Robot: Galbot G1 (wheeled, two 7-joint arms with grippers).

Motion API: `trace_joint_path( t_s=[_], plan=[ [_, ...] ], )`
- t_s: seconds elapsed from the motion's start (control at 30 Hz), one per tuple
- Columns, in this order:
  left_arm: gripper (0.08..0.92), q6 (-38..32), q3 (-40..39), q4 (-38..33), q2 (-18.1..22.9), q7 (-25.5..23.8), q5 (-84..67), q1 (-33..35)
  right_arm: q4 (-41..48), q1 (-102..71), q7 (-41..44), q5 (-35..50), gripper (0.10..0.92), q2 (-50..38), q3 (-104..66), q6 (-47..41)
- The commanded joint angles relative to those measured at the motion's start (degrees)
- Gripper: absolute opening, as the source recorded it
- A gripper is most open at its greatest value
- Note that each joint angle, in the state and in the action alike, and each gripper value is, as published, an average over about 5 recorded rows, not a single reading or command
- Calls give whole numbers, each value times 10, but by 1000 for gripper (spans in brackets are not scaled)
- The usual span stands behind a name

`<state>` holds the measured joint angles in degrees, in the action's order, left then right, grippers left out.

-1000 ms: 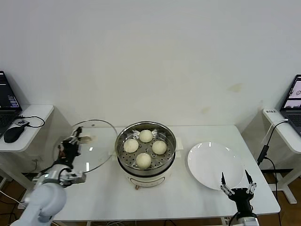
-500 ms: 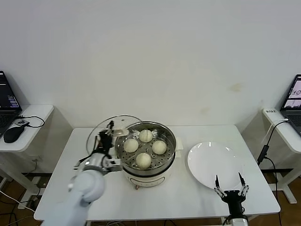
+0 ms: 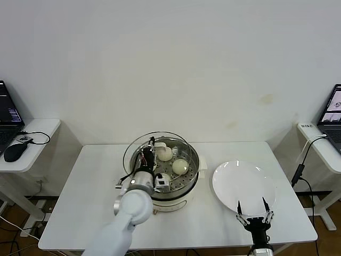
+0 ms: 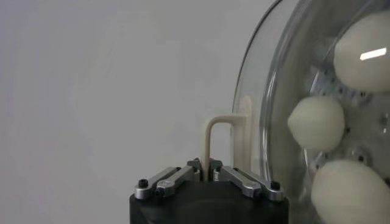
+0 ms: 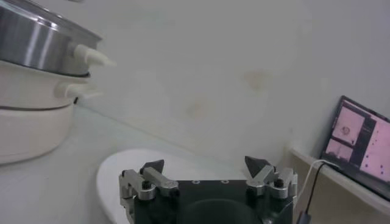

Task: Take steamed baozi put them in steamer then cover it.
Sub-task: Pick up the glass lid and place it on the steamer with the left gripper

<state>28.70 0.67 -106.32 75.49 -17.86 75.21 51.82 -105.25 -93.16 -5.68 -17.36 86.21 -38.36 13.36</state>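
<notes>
The steamer stands mid-table, a shiny pot on a cream base. Inside it lie the steamed baozi; two show plainly, and my left arm hides part of the tray. My left gripper is shut on the cover by its cream bar handle and holds it tilted just over the pot. In the left wrist view that gripper pinches the handle, and three baozi show through the glass. My right gripper is open and empty near the table's front edge.
A bare white plate lies right of the steamer, just beyond my right gripper. Side desks carry a laptop and mouse at the left and another laptop with cables at the right.
My left arm has carried the cover from the table's left side rightward to over the steamer. My right gripper has drifted a little left and back toward the front edge, still open.
</notes>
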Motion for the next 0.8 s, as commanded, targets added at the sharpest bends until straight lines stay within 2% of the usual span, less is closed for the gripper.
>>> trace_joint_path(
  t_s=[0.03,0.8],
  plan=[
    [147,5,-27,24,41,-16,60,-12,5,-2,-1,-11,823,6,7,3],
    [147,-6,-18,36,54,-11,77,14,6,-7,0,-14,823,8,21,8]
  ],
)
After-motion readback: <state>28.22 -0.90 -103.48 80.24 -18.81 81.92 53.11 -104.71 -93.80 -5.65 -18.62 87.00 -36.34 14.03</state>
